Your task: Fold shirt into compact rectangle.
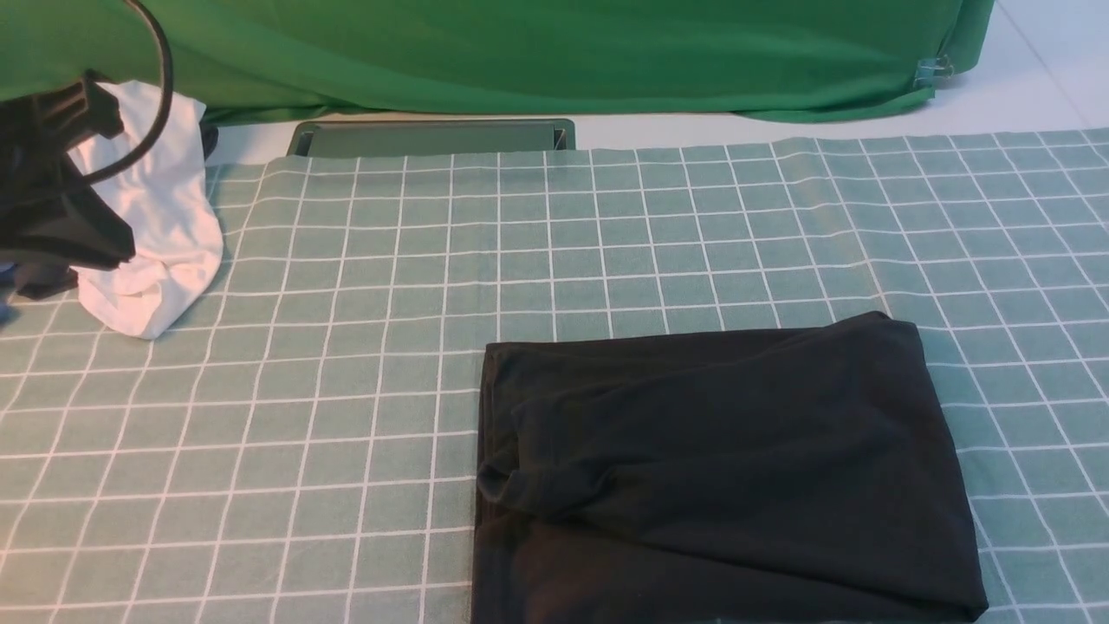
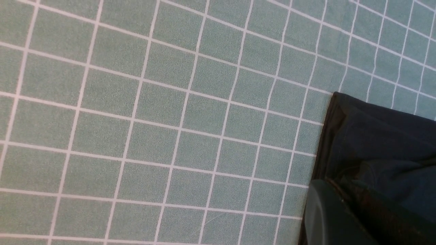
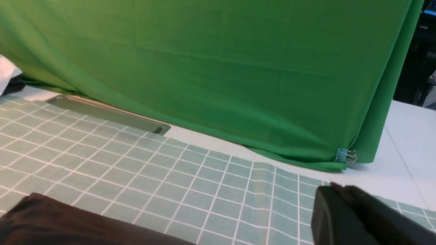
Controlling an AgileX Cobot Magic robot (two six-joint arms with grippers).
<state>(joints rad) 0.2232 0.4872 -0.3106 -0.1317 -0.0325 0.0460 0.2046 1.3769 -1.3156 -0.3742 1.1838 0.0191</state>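
- Lying folded into a rough rectangle, the black shirt (image 1: 719, 468) sat on the checked cloth (image 1: 364, 347) at the near right of the worktop, its near edge running out of the front view.
- Bare checked cloth stretched left and beyond it; a white garment (image 1: 165, 225) lay at the far left, a green backdrop (image 1: 537, 52) behind.
- Both sets of jaws were pressed together, holding nothing.
- Left gripper (image 2: 327, 217) hung at the far left, well away from the shirt; right gripper (image 3: 357, 217) sat apart from it.
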